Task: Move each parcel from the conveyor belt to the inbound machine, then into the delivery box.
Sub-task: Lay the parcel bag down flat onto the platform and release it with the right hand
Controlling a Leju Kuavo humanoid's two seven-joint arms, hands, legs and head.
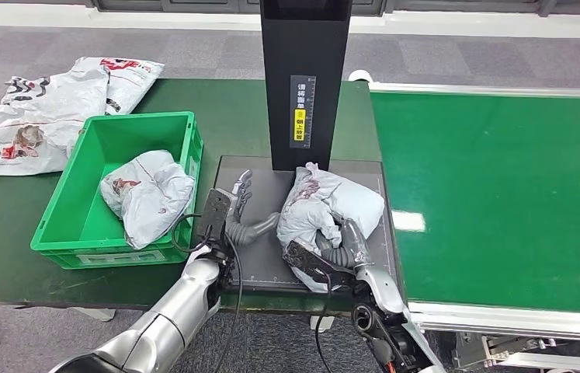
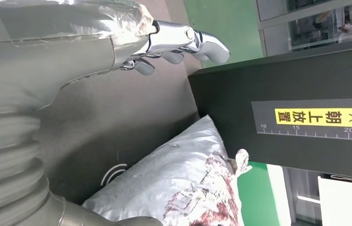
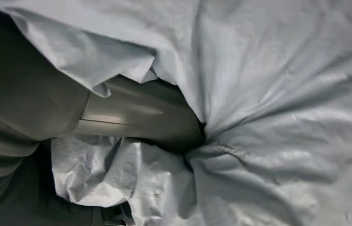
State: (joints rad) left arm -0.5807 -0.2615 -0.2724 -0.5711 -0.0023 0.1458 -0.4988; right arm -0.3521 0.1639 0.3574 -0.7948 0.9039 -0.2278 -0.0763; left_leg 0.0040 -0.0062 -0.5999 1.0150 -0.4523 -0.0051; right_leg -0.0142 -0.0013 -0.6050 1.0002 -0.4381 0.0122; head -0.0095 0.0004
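Nearest the head camera, two silver arms are seen rising from below toward the dark scanning plate point(image 1: 259, 268) of the inbound machine point(image 1: 304, 81), which stands on the green tabletop point(image 1: 7, 225). A grey parcel point(image 1: 325, 210) is seen lying on that plate at the foot of the black column, and the right hand point(image 1: 333, 256) is clamped on its near side; in the right wrist view the crumpled film point(image 3: 282, 117) is bunched tightly around the thumb, so the fingers are judged to be closed on the bag. The left hand point(image 1: 232, 206) is held just beside the parcel on the plate, its fingers point(image 2: 183, 44) spread and nothing held in them. The parcel is therefore at the machine stage, with the delivery box point(image 1: 88, 233) to the left already holding another parcel point(image 1: 147, 194); more bags point(image 1: 38, 113) are piled behind it, and the conveyor belt point(image 1: 496, 179) lies to the right. Trouble is most likely to come from the slack film: only a fold may be gripped, so the contents could sag or slip out during the lift. The bag could also be snagged against the column, or caught on the near wall of the box if it is carried across too low.
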